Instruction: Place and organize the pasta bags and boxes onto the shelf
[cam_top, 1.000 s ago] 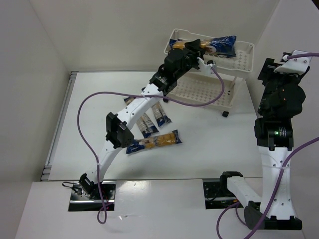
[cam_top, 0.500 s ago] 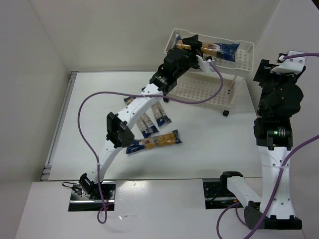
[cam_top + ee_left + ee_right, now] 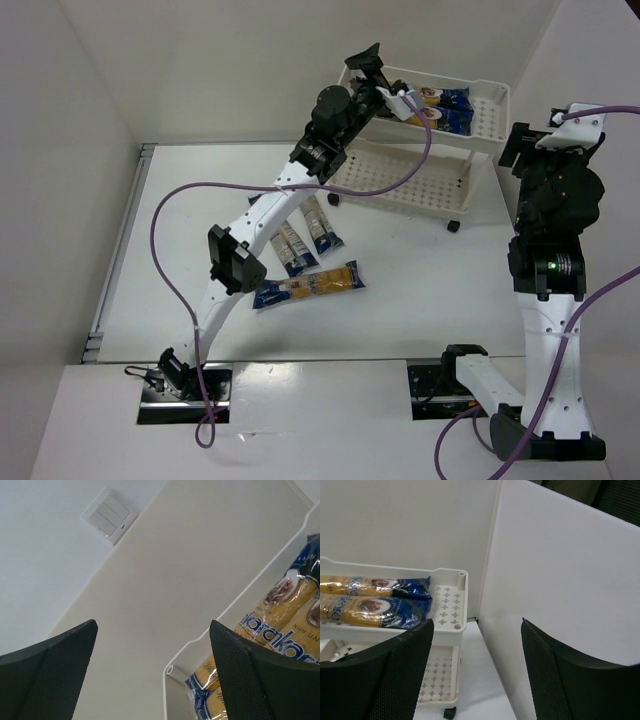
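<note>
Two pasta bags [image 3: 447,100] lie in the shelf's [image 3: 485,125] top tray overhead, three loose bags [image 3: 310,283] on the counter [image 3: 200,200]; your left wrist shows the left hand [image 3: 152,630] open by the shelved pair, your right wrist the right hand [image 3: 477,625] open.

Looks past the parted gripper [image 3: 476,630] onto the shelf [image 3: 447,572]: two bags [image 3: 375,611] side by side, touching, on its top tier, black wheel [image 3: 449,712] below, white panel [image 3: 560,570] at right.
</note>
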{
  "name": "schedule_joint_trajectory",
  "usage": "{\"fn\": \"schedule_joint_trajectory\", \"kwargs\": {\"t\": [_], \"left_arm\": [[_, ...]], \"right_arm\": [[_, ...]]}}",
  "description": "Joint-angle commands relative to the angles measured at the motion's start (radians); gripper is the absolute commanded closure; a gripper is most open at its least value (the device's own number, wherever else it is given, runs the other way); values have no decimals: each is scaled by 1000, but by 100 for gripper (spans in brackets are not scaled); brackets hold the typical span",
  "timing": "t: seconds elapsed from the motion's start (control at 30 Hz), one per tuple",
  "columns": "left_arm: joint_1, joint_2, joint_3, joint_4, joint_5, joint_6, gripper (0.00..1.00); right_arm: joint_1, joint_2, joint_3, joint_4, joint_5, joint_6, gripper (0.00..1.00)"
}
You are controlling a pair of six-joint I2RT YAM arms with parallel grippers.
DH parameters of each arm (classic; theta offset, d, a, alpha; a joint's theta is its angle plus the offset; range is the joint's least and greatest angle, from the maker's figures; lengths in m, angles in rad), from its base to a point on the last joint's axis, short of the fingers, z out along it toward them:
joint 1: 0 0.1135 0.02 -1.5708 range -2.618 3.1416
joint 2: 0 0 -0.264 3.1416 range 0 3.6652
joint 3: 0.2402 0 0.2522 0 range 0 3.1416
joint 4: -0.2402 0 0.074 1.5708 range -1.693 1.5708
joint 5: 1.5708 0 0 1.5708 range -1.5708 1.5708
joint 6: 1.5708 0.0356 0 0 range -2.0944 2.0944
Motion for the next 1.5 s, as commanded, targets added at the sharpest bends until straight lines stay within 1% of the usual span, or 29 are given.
{"fn": "schedule_joint_trajectory", "kwargs": {"t": [0.0, 0.07, 0.17, 0.2, 0.23, 0.27, 0.3, 0.33, 0.37, 0.4, 0.43, 0.47, 0.5, 0.53, 0.57, 0.6, 0.63, 0.7, 0.73, 0.8, 0.83, 0.87, 0.9, 0.97, 1.07, 1.17, 1.2, 1.33, 1.47], "left_arm": [[-4, -99, 48, 107, -32, -111, 0], [-4, -159, 48, 121, -58, -145, 0], [5, -244, 48, 121, -198, -228, 0], [5, -262, 48, 109, -294, -252, 0], [22, -302, 48, 63, -338, -333, 0], [59, -323, 48, 21, -376, -388, 0], [82, -345, 48, -28, -406, -445, 0], [106, -369, 27, -133, -448, -541, 0], [152, -433, -18, -183, -463, -571, 0], [172, -478, -89, -233, -475, -588, 0], [191, -589, -189, -234, -498, -597, 0], [209, -653, -434, -225, -507, -598, 0], [235, -717, -572, -193, -507, -598, 0], [245, -841, -699, -192, -507, -598, 0], [254, -897, -819, -192, -507, -607, 0], [274, -950, -1021, -220, -507, -625, 0], [287, -1036, -1105, -250, -490, -652, 0], [330, -1107, -1255, -331, -454, -752, 0], [391, -1164, -1383, -353, -432, -781, 0], [464, -1215, -1493, -404, -362, -855, 0], [548, -1256, -1532, -427, -320, -884, 0], [598, -1273, -1562, -447, -279, -921, 0], [648, -1288, -1613, -482, -194, -958, 0], [735, -1333, -1659, -493, -135, -1019, 0], [793, -1388, -1724, -504, -47, -1055, 0], [817, -1422, -1751, -504, -35, -1065, 0], [830, -1422, -1764, -504, -35, -1065, 0], [870, -1456, -1773, -504, -35, -1065, 0], [890, -1456, -1773, -504, -25, -1075, 0]], "right_arm": [[-7, -2, 4, -16, -58, 22, 23], [-7, 11, 22, -27, -134, 22, 20], [-7, 47, 74, -70, -281, 22, 15], [-7, 61, 93, -100, -327, 11, 13], [-7, 78, 114, -119, -375, 1, 11], [24, 115, 157, -137, -454, -33, 11], [45, 136, 179, -159, -488, -51, 9], [65, 162, 202, -212, -522, -74, 7], [87, 190, 249, -241, -545, -93, 7], [136, 252, 272, -271, -571, -119, 7], [170, 287, 295, -344, -572, -143, 7], [209, 320, 321, -379, -572, -176, 7], [293, 365, 321, -406, -562, -240, 7], [343, 380, 312, -426, -544, -268, 7], [404, 394, 279, -453, -520, -298, 6], [467, 406, 257, -467, -459, -334, 6], [603, 432, 205, -484, -432, -393, 5], [715, 466, 153, -507, -415, -409, 5], [795, 509, 110, -522, -424, -421, 5], [840, 557, 75, -533, -469, -421, 5], [849, 602, 43, -533, -530, -421, 5], [849, 627, 26, -515, -556, -421, 5], [863, 650, 10, -486, -571, -421, 5], [898, 719, -37, -457, -581, -464, 6], [923, 781, -71, -403, -572, -478, 6], [935, 880, -71, -380, -572, -487, 6], [935, 940, -59, -380, -561, -487, 6], [935, 1075, -15, -371, -524, -466, 12], [955, 1111, -34, -315, -464, -441, 17]]}}
